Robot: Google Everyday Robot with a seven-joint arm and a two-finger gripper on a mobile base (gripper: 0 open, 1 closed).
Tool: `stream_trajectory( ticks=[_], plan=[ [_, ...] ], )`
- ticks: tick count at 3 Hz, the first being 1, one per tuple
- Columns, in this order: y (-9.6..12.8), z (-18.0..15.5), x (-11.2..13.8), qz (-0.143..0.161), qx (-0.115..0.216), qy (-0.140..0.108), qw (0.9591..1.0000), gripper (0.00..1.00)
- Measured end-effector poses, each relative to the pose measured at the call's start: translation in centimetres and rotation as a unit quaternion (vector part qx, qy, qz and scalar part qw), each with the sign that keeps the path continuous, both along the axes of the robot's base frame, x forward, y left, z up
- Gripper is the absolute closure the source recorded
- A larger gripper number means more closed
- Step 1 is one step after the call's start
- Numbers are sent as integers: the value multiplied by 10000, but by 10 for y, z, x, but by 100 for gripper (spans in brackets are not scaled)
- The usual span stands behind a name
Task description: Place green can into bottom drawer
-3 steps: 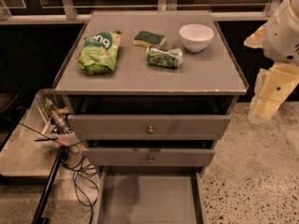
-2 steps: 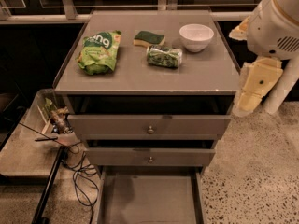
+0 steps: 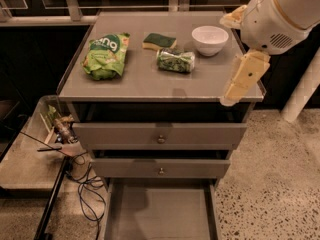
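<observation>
**Operator A:** Item 1, gripper position?

**Operator B:** We locate the gripper (image 3: 243,77) at the right of the view. Its cream-coloured end hangs below the white arm housing (image 3: 280,14), over the front right corner of the cabinet top (image 3: 150,86).

**Operator A:** Item 2, gripper state?

**Operator B:** It is fully open. We see it apart from the green can, with no contact between them.

**Operator A:** Item 3, location of the green can?

**Operator B:** We find the green can (image 3: 175,60) lying on its side on the cabinet top. It is just in front of the green-topped sponge (image 3: 159,41) and near the white bowl (image 3: 210,39), to the bowl's left. The bright green snack bag (image 3: 106,55) lies well apart from it, toward the left edge.

**Operator A:** Item 4, drawers?

**Operator B:** We see the bottom drawer (image 3: 160,211) pulled out toward the camera, its flat grey floor showing. The top drawer (image 3: 125,134) and middle drawer (image 3: 200,168) each carry a small round knob; both stand slightly forward of the cabinet. Black cables (image 3: 85,186) lie on the floor at the left.
</observation>
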State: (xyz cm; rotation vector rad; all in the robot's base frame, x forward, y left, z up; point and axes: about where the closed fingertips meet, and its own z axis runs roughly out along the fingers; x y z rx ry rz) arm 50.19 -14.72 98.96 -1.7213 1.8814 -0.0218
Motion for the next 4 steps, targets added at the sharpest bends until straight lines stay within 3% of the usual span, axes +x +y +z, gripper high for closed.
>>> stream_trajectory(
  ticks=[1,3,4],
  plan=[
    [5,-11,30,215,528,-264,9980,0],
    [6,-17,37,145,453,-174,9987,0],
    [4,-34,52,47,250,10,9997,0]
  ],
)
